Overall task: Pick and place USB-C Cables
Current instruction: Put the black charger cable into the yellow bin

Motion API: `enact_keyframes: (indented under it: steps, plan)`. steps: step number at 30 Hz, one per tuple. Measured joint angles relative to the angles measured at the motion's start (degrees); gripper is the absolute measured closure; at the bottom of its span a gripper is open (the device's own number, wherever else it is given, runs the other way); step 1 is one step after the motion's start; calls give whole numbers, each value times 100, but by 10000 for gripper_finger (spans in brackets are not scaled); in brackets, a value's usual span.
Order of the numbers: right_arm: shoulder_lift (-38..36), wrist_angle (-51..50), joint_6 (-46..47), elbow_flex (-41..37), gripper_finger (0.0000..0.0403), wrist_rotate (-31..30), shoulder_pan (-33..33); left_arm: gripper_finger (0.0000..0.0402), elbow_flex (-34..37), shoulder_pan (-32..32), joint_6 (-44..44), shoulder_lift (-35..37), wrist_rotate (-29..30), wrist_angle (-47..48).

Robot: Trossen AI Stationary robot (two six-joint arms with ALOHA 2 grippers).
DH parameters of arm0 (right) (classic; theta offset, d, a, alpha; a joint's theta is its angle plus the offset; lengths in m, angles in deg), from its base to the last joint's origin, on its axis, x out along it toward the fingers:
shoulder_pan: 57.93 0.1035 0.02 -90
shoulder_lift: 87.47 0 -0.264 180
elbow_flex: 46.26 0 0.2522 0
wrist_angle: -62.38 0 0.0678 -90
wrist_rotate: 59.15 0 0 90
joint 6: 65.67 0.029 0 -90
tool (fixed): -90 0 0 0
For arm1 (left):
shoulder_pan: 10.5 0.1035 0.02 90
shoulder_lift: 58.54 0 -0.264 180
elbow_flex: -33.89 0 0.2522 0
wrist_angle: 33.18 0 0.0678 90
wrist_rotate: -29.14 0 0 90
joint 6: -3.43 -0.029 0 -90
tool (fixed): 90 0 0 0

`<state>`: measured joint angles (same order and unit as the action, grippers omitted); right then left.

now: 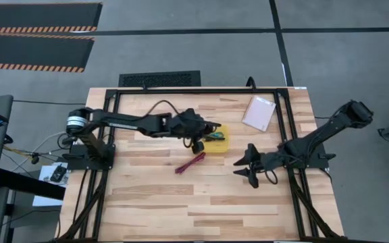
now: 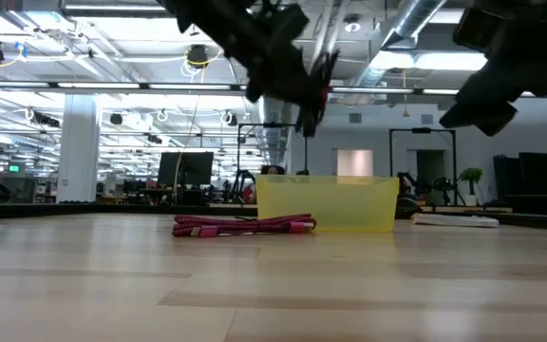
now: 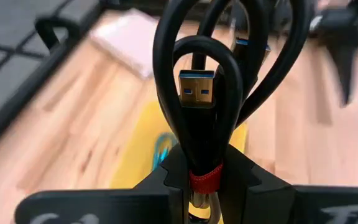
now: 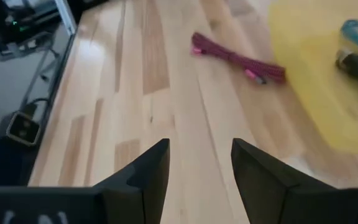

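Observation:
My left gripper (image 1: 198, 140) hangs over the near-left edge of the shallow yellow tray (image 1: 219, 140), shut on the black cable bundle (image 3: 197, 81) with a red tie. A teal cable (image 4: 356, 28) and a dark cable (image 4: 353, 62) lie inside the tray. The maroon cable (image 1: 190, 163) lies flat on the wood just on the near side of the tray and shows in the low view as well (image 2: 243, 225). My right gripper (image 1: 247, 169) waits open above the table, right of the maroon cable (image 4: 238, 60). My left gripper (image 3: 205, 171) pinches the black bundle between its two fingers at the red-tied end (image 3: 207, 178). The loops and a blue-tongued plug (image 3: 196, 90) stick out past the fingertips. The bundle (image 2: 307, 112) is lifted clear and hangs above the tray's rim (image 2: 326, 180).
A flat pale packet (image 1: 258, 113) lies near the table's far right corner. Black frame rails run along the left, right and far edges. Bare wood stretches across the near half of the table.

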<state>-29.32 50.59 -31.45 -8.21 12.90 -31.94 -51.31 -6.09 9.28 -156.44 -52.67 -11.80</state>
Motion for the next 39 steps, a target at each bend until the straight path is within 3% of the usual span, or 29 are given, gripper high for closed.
enact_keyframes:
  steps: [16, 23, 39]
  plan:
    - [341, 175, 140, 3, 232, -22, 206, 370, -421, 81, -60, -1242, 393, 754]
    - [343, 264, 139, 3, 232, -21, 206, 370, -422, 210, -92, -1454, 577, 773]
    - [343, 297, 137, 3, 237, -20, 206, 359, -422, 345, -183, -1573, 393, 792]
